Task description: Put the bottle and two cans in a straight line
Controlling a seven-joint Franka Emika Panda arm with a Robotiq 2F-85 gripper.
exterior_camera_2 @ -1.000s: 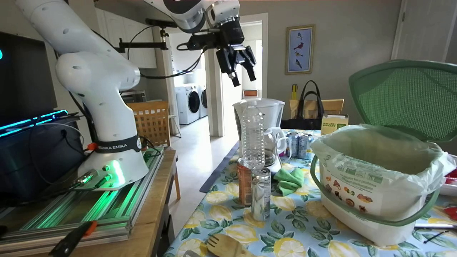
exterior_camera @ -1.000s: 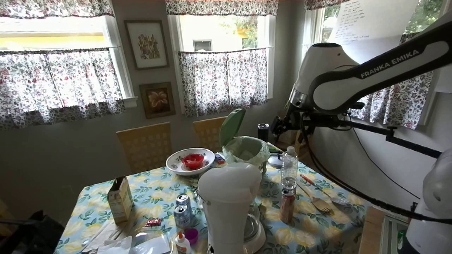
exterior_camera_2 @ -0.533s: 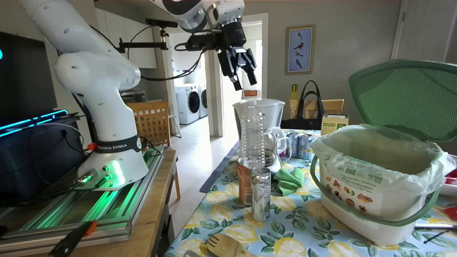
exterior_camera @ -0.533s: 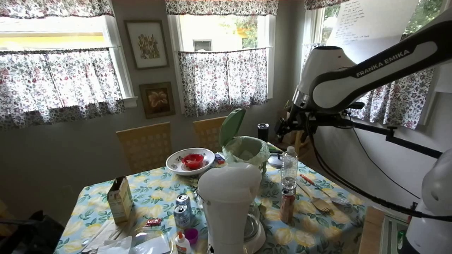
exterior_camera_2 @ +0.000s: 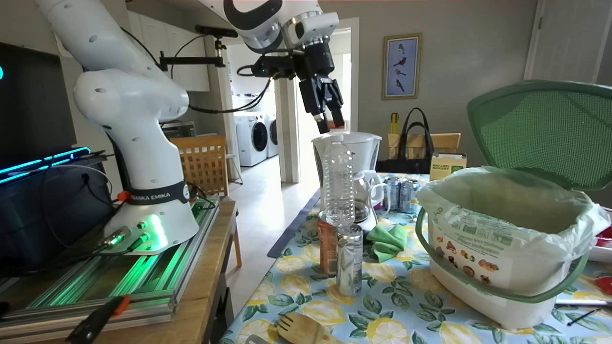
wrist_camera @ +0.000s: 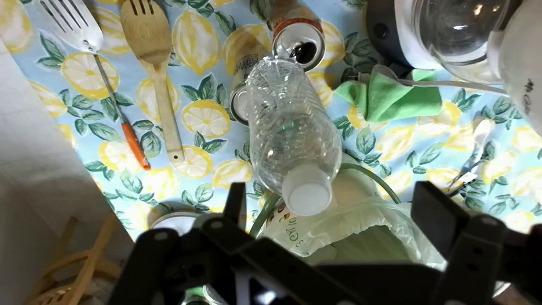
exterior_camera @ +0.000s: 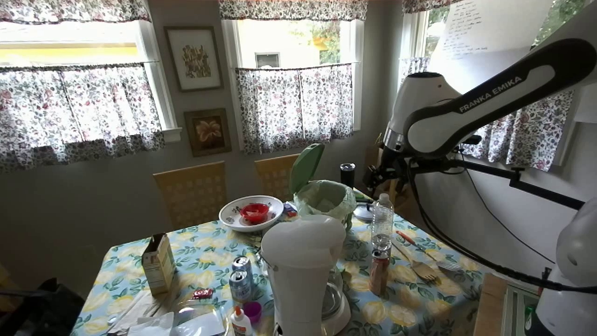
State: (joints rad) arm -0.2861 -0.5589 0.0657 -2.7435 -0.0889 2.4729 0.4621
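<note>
"Wrist view up: how does the gripper (wrist_camera: 329, 200) stand?"

"Jaws spread wide across the lower half of the frame! Framed between the pads (wrist_camera: 438, 220), apart from both, shows the white cap (wrist_camera: 308, 197) of the clear plastic bottle (wrist_camera: 292, 123), which fills the centre."

"And from outside?"

"In an exterior view the fingertips (exterior_camera_2: 324, 126) hang just above that cap, upper middle of the frame. Bottle upright!"

"Cans?"

"Centre frame there: reddish-brown can (exterior_camera_2: 327, 251), silvery can (exterior_camera_2: 350, 263) nearer the camera, the bottle's lower end level with their tops. What it rests on, I can't tell."

"Further out?"

"Wrist frame: green cloth (wrist_camera: 402, 106) right of the bottle, glass carafe (wrist_camera: 461, 29) upper right, wooden spork (wrist_camera: 146, 34) and slotted metal turner (wrist_camera: 87, 37) upper left, translucent bin liner (wrist_camera: 296, 232) lower middle, lemon-print tablecloth (wrist_camera: 203, 118) beneath."
</note>
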